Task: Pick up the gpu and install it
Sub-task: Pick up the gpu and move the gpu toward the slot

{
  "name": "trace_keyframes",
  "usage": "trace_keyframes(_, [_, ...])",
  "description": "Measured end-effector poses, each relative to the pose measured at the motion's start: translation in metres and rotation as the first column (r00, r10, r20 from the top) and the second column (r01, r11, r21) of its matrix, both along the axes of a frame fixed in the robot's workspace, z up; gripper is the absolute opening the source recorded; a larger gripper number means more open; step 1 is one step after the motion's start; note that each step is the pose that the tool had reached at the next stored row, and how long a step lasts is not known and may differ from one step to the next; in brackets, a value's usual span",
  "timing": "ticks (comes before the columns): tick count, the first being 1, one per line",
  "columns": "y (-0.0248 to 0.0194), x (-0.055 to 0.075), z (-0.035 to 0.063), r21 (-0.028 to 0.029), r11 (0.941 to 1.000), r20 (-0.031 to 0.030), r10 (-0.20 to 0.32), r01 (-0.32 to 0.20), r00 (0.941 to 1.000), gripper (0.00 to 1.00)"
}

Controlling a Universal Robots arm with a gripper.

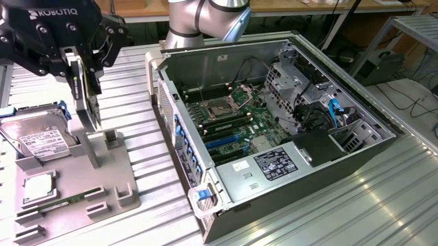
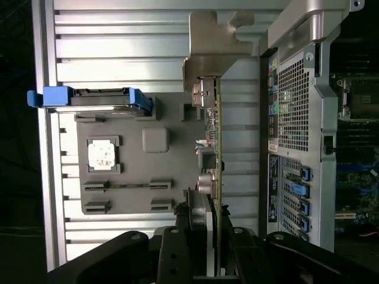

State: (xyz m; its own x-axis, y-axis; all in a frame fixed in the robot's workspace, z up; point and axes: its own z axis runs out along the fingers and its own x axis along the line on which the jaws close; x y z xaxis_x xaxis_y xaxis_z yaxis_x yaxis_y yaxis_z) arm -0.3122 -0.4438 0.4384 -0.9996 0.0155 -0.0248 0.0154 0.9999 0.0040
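Note:
The gpu (image 1: 87, 97), a thin green card, stands on edge above the grey parts holder (image 1: 102, 174) at the exterior view's left. My gripper (image 1: 77, 60) is shut on its upper edge, one finger on each face. The card's lower end sits right at the holder's upright post; I cannot tell whether it is clear of it. In the wrist view the gpu (image 2: 214, 148) runs edge-on away from my gripper (image 2: 204, 239), with its silver bracket (image 2: 207, 68) at the far end past the grey holder's edge.
The holder also carries a hard drive with blue rails (image 1: 41, 138) (image 2: 89, 97), a CPU (image 1: 38, 187) (image 2: 103, 155) and a RAM stick (image 1: 61, 200). An open computer case (image 1: 362, 154) (image 2: 296, 148) lies beside it, its motherboard (image 1: 226, 115) and blue slots (image 1: 222, 141) exposed.

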Motion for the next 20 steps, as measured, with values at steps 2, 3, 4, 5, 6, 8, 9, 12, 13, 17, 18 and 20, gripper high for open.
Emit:
trace_keyframes(2, [0.0, 0.0, 0.0038, 0.0002, 1.0, 0.0001, 0.0, 0.0, 1.0, 0.29])
trace_keyframes(3, [0.0, 0.0, 0.0039, 0.0002, 1.0, 0.0002, 0.0, 0.0, 1.0, 0.29])
trace_keyframes(4, [0.0, 0.0, 0.0039, 0.0002, 1.0, 0.0002, 0.0, 0.0, 1.0, 0.29])
trace_keyframes(5, [0.0, 0.001, 0.0039, 0.0001, 1.0, 0.0002, 0.0, 0.0, 1.0, 0.29])
trace_keyframes(6, [0.0, 0.003, 0.0037, 0.0004, 1.0, 0.0, 0.0, 0.0, 1.0, 0.29])
trace_keyframes(8, [0.0, 0.008, 0.0033, 0.0006, 1.0, 0.0001, 0.0, 0.0, 1.0, 0.29])
trace_keyframes(9, [0.0, 0.013, 0.0031, 0.0005, 1.0, 0.0001, 0.0, 0.0, 1.0, 0.29])
trace_keyframes(12, [0.0, 0.027, 0.0027, 0.0006, 1.0, 0.0001, 0.0, 0.0, 1.0, 0.29])
trace_keyframes(13, [0.0, 0.031, 0.0026, 0.0007, 1.0, 0.0002, 0.0, 0.0, 1.0, 0.29])
trace_keyframes(17, [0.0, 0.053, 0.0024, 0.0006, 1.0, 0.0001, 0.0, 0.0, 1.0, 0.29])
trace_keyframes(18, [0.0, 0.057, 0.0024, 0.0006, 1.0, 0.0001, 0.0, 0.0, 1.0, 0.29])
trace_keyframes(20, [0.0, 0.066, 0.0024, 0.0004, 1.0, 0.0, 0.0, 0.0, 1.0, 0.29])
